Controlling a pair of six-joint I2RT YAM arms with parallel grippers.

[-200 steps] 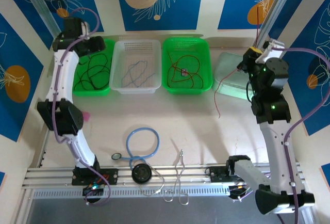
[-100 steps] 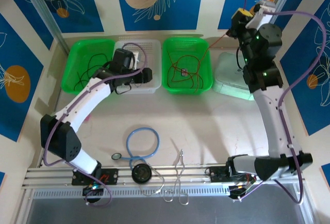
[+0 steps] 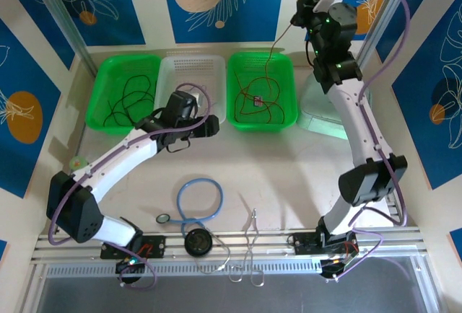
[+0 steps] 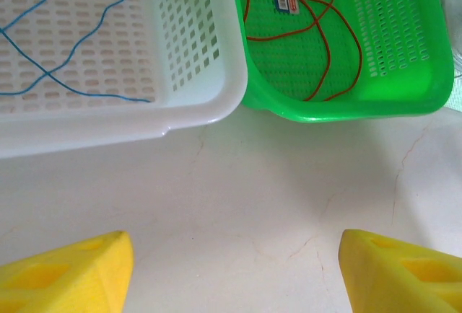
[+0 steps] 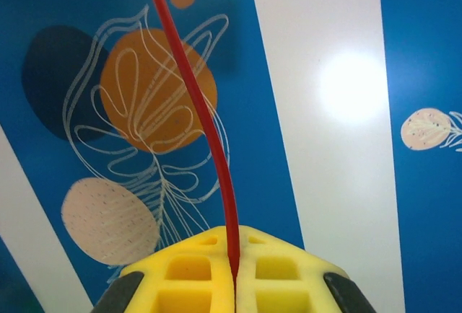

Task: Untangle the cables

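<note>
High against the back wall, the right gripper (image 5: 233, 255) pinches one red cable (image 3: 278, 35) that slants down-left into the right-hand of two green baskets (image 3: 291, 89), while the left gripper (image 4: 234, 270) hangs released before the single white basket (image 3: 191, 59), which holds one blue cable (image 4: 72, 46).

The white basket (image 4: 195, 46) and the green basket (image 4: 325, 117) beside it are glossy perforated plastic. The counter (image 4: 238, 205) near the white basket is smooth, matt, hairline-cracked. The red cable (image 5: 201, 111) looks smooth-sheathed.
</note>
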